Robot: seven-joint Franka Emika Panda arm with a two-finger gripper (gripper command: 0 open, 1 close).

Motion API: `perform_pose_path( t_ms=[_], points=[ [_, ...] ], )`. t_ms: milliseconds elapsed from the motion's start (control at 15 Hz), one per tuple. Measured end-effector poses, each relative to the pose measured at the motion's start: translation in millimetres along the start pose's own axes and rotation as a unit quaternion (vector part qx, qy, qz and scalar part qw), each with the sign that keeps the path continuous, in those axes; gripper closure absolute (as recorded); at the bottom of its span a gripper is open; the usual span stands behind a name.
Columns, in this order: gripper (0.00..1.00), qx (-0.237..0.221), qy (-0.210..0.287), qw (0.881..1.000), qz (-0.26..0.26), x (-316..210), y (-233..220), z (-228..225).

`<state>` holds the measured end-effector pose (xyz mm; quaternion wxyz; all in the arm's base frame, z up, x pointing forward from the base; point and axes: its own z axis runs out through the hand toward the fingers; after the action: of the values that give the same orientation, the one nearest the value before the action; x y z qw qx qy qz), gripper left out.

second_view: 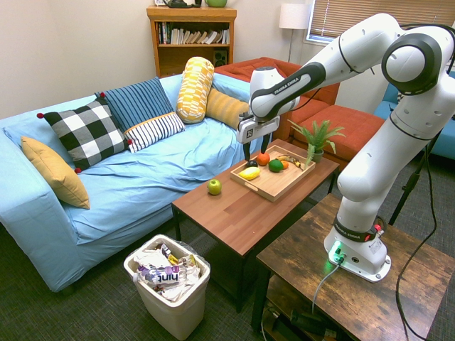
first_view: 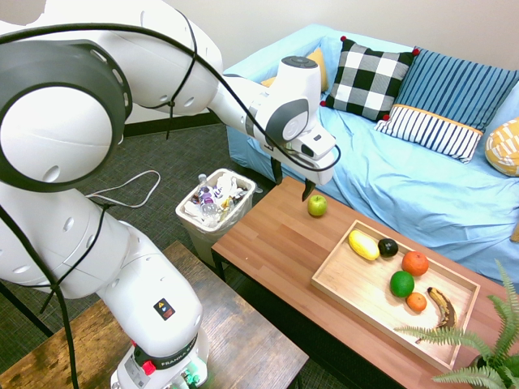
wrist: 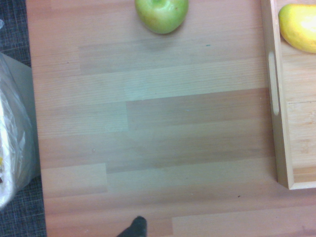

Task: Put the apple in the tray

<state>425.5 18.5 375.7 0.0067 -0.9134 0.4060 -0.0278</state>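
Two tables [first_view: 280, 250], one apple [first_view: 317, 206], one tray [first_view: 331, 274].

On the coffee table [first_view: 268, 239], a stretch of bare wood is left between the apple [first_view: 317, 206] and the tray [first_view: 367, 301], and no obstacle is seen on it. Around the apple, wood is left uncovered. The tray's low walls must be cleared from above. Inside, the far part is blocked by the yellow fruit [first_view: 363, 245], the dark fruit [first_view: 388, 248], the green fruit [first_view: 401, 284], two orange fruits [first_view: 415, 263] and the banana [first_view: 442, 309]. The tray's outer corner is overhung by fern fronds [first_view: 478, 376].
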Motion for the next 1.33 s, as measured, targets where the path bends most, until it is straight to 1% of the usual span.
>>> perform_pose_path(
  t_ms=[200,467,667,867,1067,1333],
  points=[
    [0.0,0.003,0.002,1.0,0.001,0.9,-7.8,3.9],
    [0.0,0.007,0.009,1.0,0.026,11.4,-54.1,29.1],
    [0.0,-0.007,0.012,0.999,0.048,36.7,-95.2,58.3],
    [0.0,-0.016,0.003,0.998,0.061,67.6,-137.6,94.7],
    [0.0,-0.033,-0.006,0.997,0.075,100.3,-169.4,129.1],
    [0.0,-0.049,-0.02,0.995,0.084,118.0,-202.1,160.3]
  ],
)
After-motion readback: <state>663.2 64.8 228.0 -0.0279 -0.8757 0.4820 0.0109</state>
